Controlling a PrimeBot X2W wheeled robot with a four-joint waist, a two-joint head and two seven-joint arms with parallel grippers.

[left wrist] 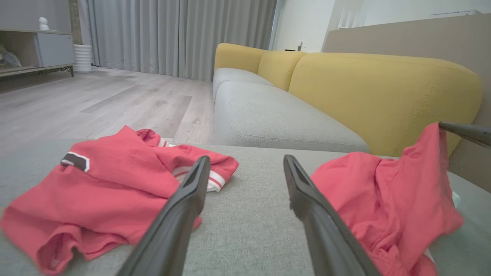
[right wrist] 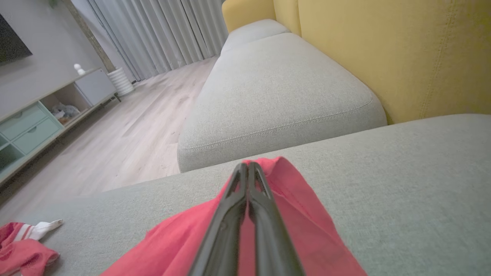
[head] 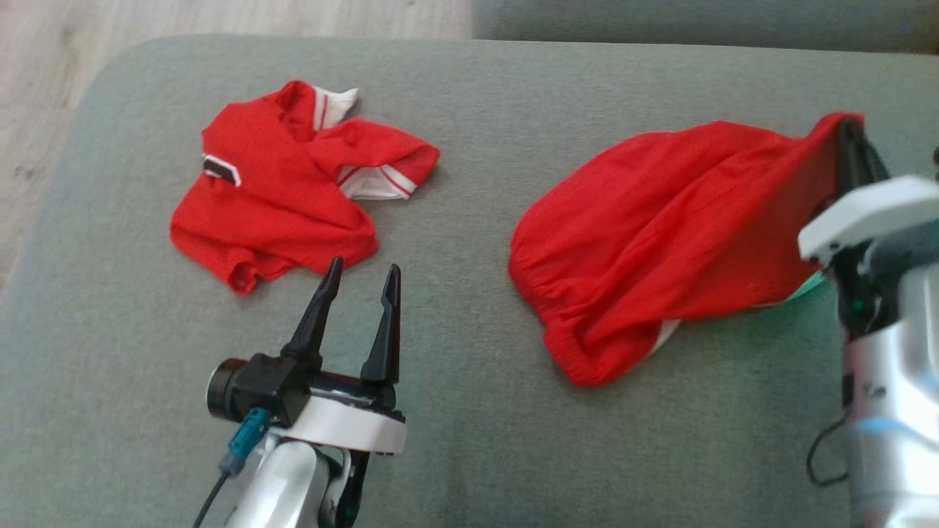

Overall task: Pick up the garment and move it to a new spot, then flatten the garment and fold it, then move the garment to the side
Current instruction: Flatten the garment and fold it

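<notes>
Right hand pinches one corner of a pair of red shorts, its two fingers pressed together on the cloth and holding that edge up off the grey sofa seat. The rest of the shorts lies bunched on the right side of the seat. Left hand hovers with fingers spread and nothing between them, just beside a crumpled red shirt with white trim, which lies well apart from the shorts.
</notes>
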